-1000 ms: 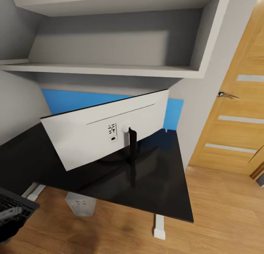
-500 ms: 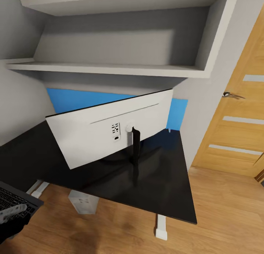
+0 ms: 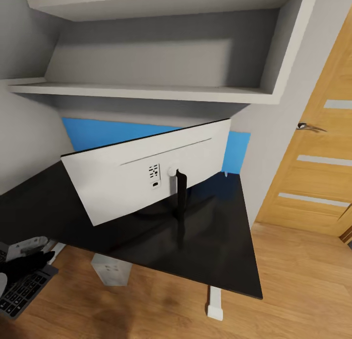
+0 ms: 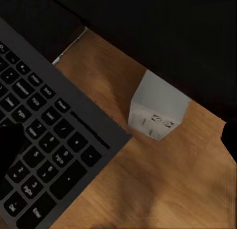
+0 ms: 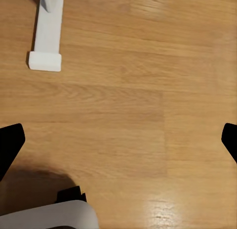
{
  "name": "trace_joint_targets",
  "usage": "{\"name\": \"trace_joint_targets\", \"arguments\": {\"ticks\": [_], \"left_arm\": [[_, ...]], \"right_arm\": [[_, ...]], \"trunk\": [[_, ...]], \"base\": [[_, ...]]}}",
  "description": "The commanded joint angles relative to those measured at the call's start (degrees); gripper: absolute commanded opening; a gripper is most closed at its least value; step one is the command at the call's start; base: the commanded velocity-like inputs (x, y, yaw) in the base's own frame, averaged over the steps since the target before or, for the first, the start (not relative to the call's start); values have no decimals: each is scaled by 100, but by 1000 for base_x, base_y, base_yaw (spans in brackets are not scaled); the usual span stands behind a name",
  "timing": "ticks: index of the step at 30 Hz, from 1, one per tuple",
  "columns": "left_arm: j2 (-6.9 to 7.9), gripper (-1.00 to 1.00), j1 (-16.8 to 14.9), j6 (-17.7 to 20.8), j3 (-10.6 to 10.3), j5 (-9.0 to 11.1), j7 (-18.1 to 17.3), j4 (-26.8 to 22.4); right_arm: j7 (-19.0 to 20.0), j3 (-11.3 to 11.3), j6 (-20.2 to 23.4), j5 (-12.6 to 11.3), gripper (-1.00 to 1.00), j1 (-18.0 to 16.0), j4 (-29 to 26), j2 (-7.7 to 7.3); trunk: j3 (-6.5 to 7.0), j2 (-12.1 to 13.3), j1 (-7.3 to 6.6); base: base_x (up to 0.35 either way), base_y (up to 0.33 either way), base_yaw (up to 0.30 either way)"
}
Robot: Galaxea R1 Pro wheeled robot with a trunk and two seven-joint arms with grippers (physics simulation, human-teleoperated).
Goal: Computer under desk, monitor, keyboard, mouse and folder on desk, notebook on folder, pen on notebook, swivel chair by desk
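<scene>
Left gripper [image 3: 27, 261] at lower left of the head view, open over the keyboard [image 3: 22, 290], dark keys on a grey base. In the left wrist view the keyboard [image 4: 44, 155] fills the lower-left half, one dark fingertip [image 4: 10, 145] over the keys; its long axis runs diagonally, corner pointing toward the computer [image 4: 158, 108].

Key relation: the counter [image 3: 210, 251], glossy black top, lies up and to the right of the keyboard in the head view, with the keyboard lower than the top, over the wooden floor [image 3: 303, 280]. Judgement: next move needs a grasp of the keyboard, a lift above the counter edge, then a carry toward the monitor [image 3: 146, 178]. Left arm is plainly the nearer one, and still empty.

Monitor stands on the counter, white back facing the camera, tilted, slim black stand [image 3: 181, 197] at centre. Free black top shows in front of the stand and at the frame's left. The computer [image 3: 110, 270], a light grey tower, sits on the floor under the counter's front edge.

Right gripper [image 5: 118, 140]: fingertips at far left and far right frame edges, spread wide, nothing between, looking at bare floor and a white counter foot [image 5: 47, 36].

Blue back panel [image 3: 98, 131], grey shelves [image 3: 146, 92], oak door [image 3: 318, 148] at right.
</scene>
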Motion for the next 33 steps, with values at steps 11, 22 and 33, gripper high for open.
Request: {"name": "trace_joint_targets", "arguments": {"ticks": [11, 22, 33], "left_arm": [[-289, 100, -1734, 378, -752, 52, 1119, 1033], [-457, 100, -2897, -353, -802, 26, 1249, 3190], [-481, 100, -3007, -891, -771, 16, 1215, 3556]], "right_arm": [[34, -14, -39, 1, 100, -7, 9, -6], [40, -9, -59, 29, 100, -7, 4, -9], [40, -9, -64, 30, 100, -4, 2, -9]], "trunk": [[-6, -4, 0], [-6, -4, 0], [-6, -4, 0]], "base": [[0, 0, 0], [0, 0, 0], [0, 0, 0]]}}
